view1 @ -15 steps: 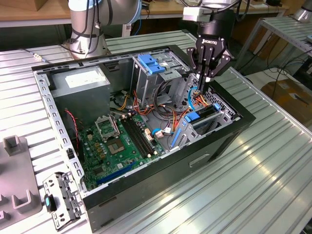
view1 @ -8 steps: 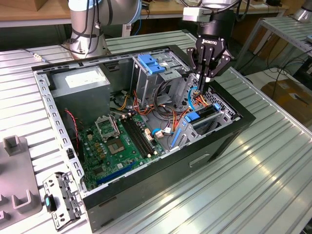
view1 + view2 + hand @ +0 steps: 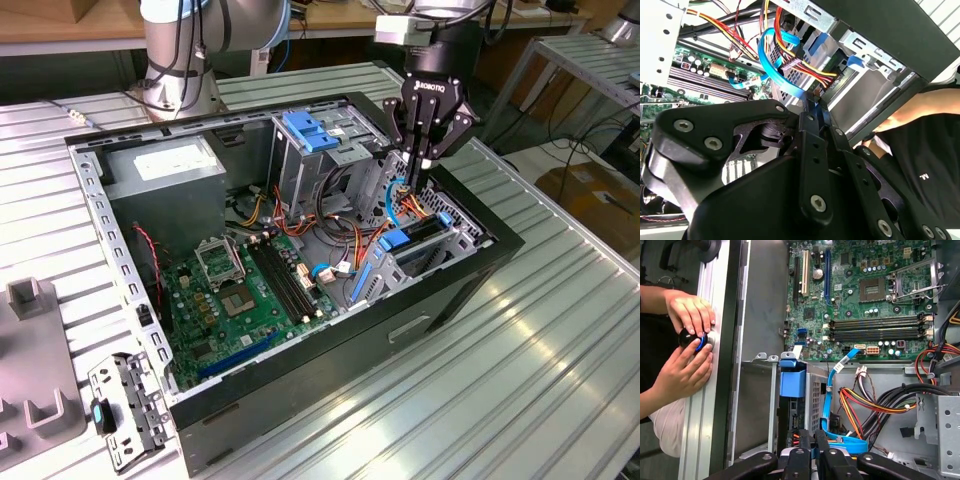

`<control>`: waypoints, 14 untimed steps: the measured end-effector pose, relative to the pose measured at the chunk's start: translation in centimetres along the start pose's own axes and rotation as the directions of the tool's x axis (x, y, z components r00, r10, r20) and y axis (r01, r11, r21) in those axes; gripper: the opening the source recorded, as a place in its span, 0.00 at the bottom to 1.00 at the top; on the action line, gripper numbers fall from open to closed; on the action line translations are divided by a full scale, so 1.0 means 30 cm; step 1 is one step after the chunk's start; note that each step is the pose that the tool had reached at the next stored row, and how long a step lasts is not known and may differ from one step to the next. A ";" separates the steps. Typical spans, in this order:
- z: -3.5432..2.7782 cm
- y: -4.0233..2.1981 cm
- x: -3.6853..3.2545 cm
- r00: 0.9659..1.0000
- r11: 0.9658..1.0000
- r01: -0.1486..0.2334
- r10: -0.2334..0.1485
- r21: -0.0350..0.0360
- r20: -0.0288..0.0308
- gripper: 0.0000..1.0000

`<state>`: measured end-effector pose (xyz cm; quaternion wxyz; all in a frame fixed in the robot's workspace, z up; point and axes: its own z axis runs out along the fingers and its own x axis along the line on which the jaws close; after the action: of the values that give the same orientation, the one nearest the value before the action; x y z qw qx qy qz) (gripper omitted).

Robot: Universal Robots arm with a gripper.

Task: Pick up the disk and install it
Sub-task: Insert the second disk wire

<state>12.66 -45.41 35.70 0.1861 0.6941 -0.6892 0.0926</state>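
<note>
Disk [image 3: 418, 240], dark w/ blue rails, sits in bay; hand [image 3: 424, 160] closed on something thin above.

— Where is there room inside the open case [image 3: 300, 385]?

— Over the motherboard [image 3: 235, 290]; nothing tall stands on it. The table [image 3: 500, 370] beside the case holds a grey fixture and a loose metal bracket.

— And by the drive bays?

— Crowded. The pincer [image 3: 425, 160], fingers together, hangs just above the disk [image 3: 415, 242] seated in its bay, with a curved blue cable [image 3: 829, 405] and orange-yellow wires [image 3: 865, 412] close beside it. The raised metal cage [image 3: 310, 165] stands next to them.

— Outside?

— A person's hands [image 3: 687, 347] rest on the table beyond the case wall.
</note>
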 end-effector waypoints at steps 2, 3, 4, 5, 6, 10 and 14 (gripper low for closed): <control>0.001 0.011 0.000 1.000 1.000 0.002 -0.002 0.007 0.006 0.16; 0.003 0.016 0.000 1.000 1.000 0.002 -0.002 0.012 0.011 0.16; 0.008 0.017 0.008 1.000 1.000 0.003 -0.004 0.017 0.023 0.16; 0.011 0.018 0.014 0.999 1.000 0.004 -0.004 0.019 0.032 0.16; 0.014 0.019 0.019 0.999 1.000 0.004 -0.005 0.021 0.038 0.16; 0.024 0.024 0.037 0.998 0.999 0.004 -0.006 0.033 0.064 0.16; 0.028 0.040 0.040 0.997 0.999 0.003 -0.006 0.047 0.074 0.16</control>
<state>11.40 -46.82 35.56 0.1444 0.7028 -0.6917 0.0825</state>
